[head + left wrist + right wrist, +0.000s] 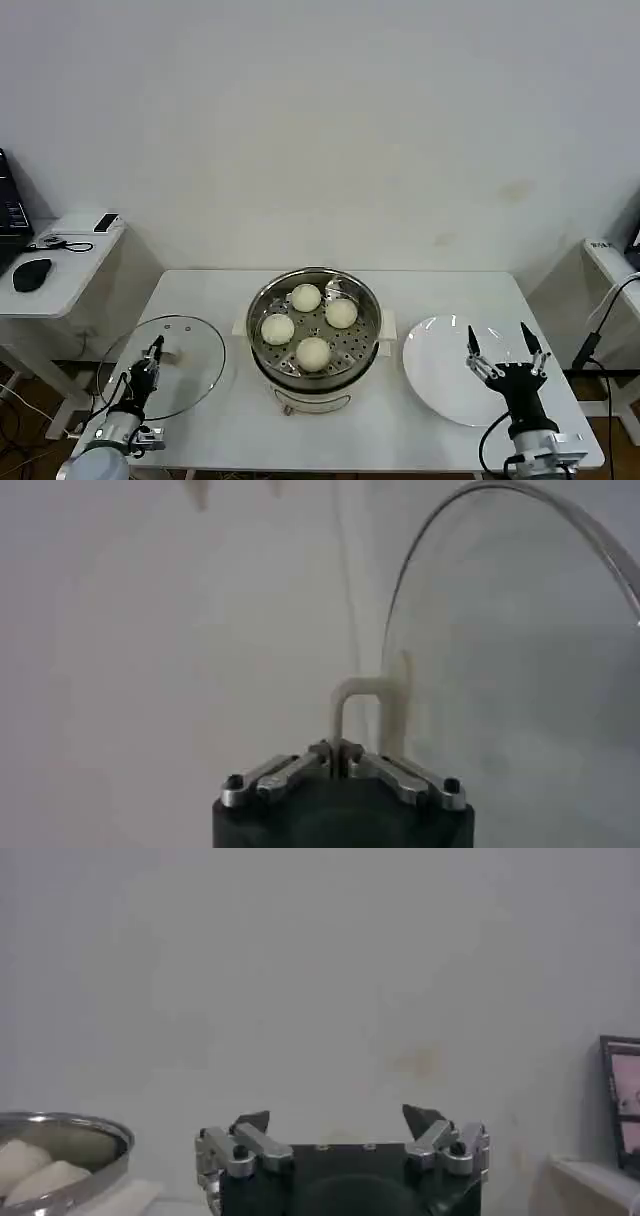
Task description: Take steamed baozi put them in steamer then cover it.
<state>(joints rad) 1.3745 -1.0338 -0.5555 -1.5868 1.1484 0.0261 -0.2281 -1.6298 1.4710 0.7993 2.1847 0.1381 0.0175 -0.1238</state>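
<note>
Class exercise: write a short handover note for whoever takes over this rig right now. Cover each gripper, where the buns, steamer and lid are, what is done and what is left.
Left gripper: shut on the lid handle, at the table's left edge, left of the steamer.
Right gripper: open, empty, over the white plate on the right.
Four buns sit on the steamer's perforated tray, mid-table.
Done: all buns loaded; plate bare.
Left: carry the lid over and set it on the steamer, then release.
</note>
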